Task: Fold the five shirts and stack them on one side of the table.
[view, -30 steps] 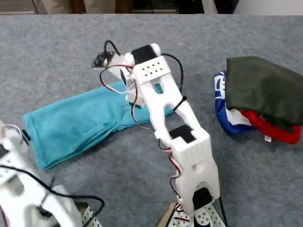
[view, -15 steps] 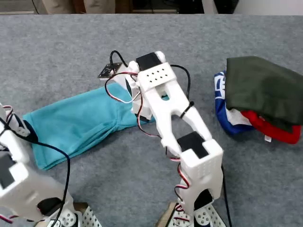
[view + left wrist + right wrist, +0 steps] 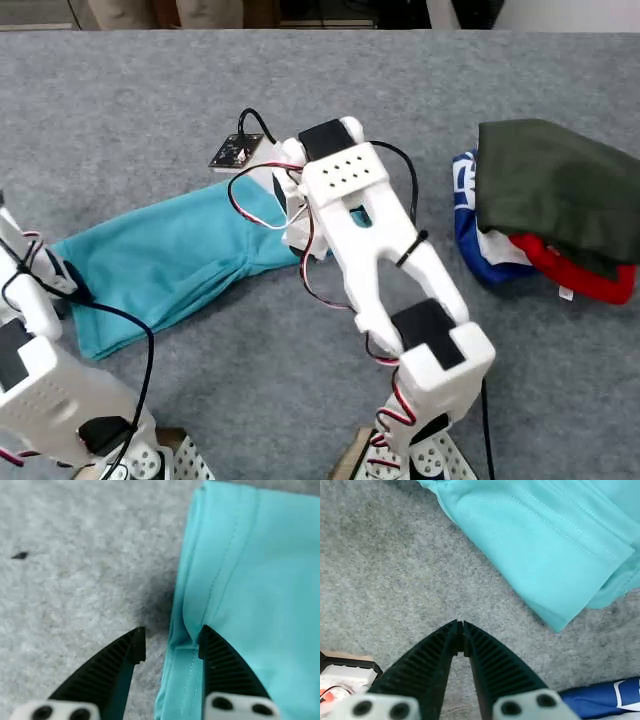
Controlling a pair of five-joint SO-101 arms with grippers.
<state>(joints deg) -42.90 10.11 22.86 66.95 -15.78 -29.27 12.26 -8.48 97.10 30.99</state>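
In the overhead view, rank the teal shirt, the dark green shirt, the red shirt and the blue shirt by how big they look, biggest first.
1. teal shirt
2. dark green shirt
3. blue shirt and red shirt: both lie mostly under the green one, and their visible parts look about alike, so unranked.

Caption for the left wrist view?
Open left gripper straddles the edge of the teal shirt on the gray table.

The high camera looks steeply down over the grey table (image 3: 150,120) from the arms' base side. The wrist cameras sit close, facing down along the left gripper (image 3: 171,634) and the right gripper (image 3: 460,626). All three views share the teal shirt (image 3: 170,260), the wrist views seemingly at its opposite ends.
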